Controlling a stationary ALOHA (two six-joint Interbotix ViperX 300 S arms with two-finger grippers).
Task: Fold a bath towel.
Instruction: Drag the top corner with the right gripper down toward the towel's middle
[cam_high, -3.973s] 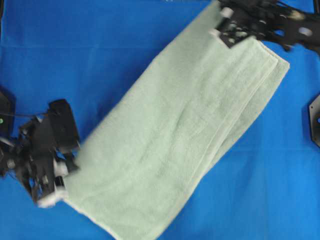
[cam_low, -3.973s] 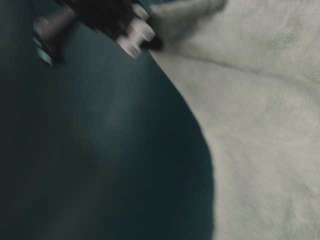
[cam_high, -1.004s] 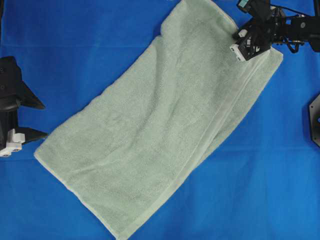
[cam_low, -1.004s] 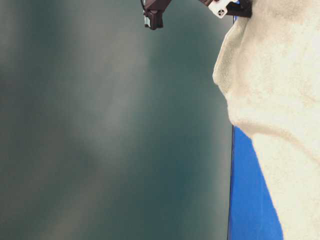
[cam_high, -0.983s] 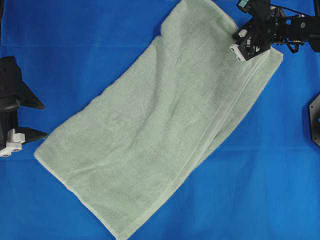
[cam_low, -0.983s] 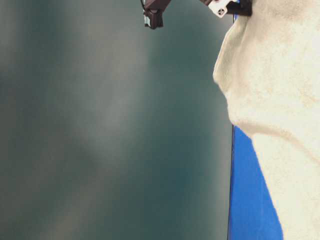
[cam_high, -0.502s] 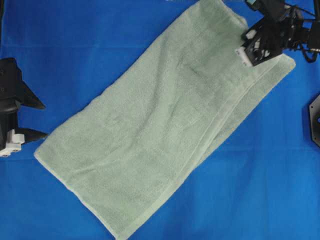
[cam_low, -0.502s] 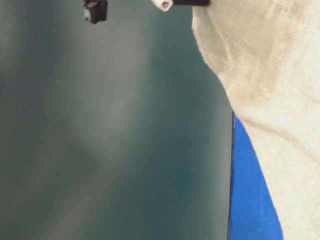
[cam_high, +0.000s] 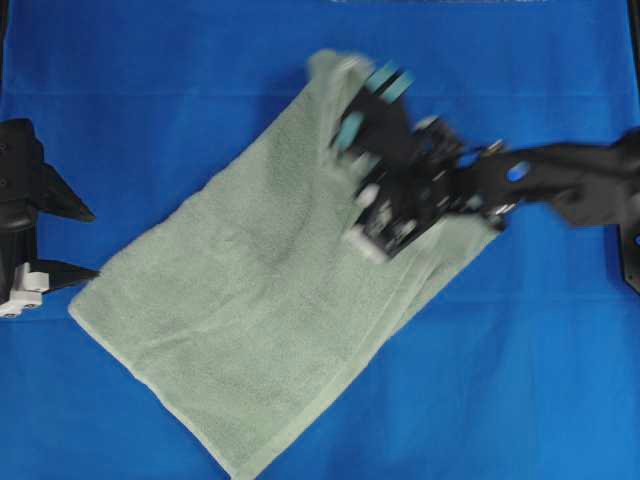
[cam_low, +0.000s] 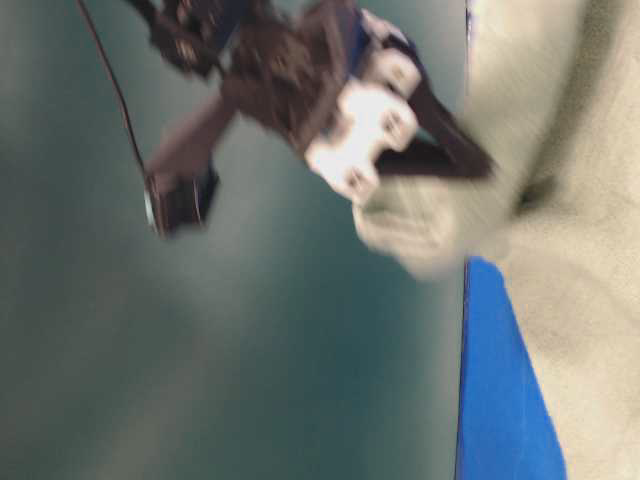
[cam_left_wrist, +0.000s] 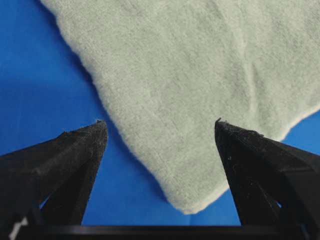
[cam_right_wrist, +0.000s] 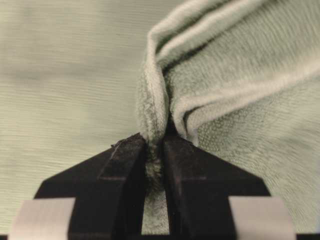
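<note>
left hand (cam_high: 40, 255): parked at the far left edge of the overhead view, off the cloth, its two dark fingers (cam_left_wrist: 75, 155) spread wide and released, gripping nothing. in the left wrist view the fingers frame the lower left corner of the bath towel (cam_high: 260, 300), which lies flat just ahead of the tips and apart from them.

bath towel: pale sage-green terry, laid on a slant across the middle of the blue surface (cam_high: 120, 100). its lower left corner sits near the left hand; its bottom corner reaches the lower edge of the overhead view. the upper right end is lifted and drawn back over the middle of the cloth, so that end is bunched and doubled. a lighter hem runs along the lower left and lower right sides.

right hand (cam_high: 385, 215): reaching in from the right side of the overhead view across the centre, arm stretched level over the towel, image blurred. in the right wrist view its fingers (cam_right_wrist: 125, 170) are clenched on a pinched ridge of bath towel (cam_right_wrist: 155, 115), with folds of cloth rising above the tips. the table-level view shows the right hand (cam_low: 400, 150) raised off the surface with a wad of towel hanging from it, also blurred.

open room: bare blue surface all along the top, down the whole right side, and in the lower right. no containers in view.
</note>
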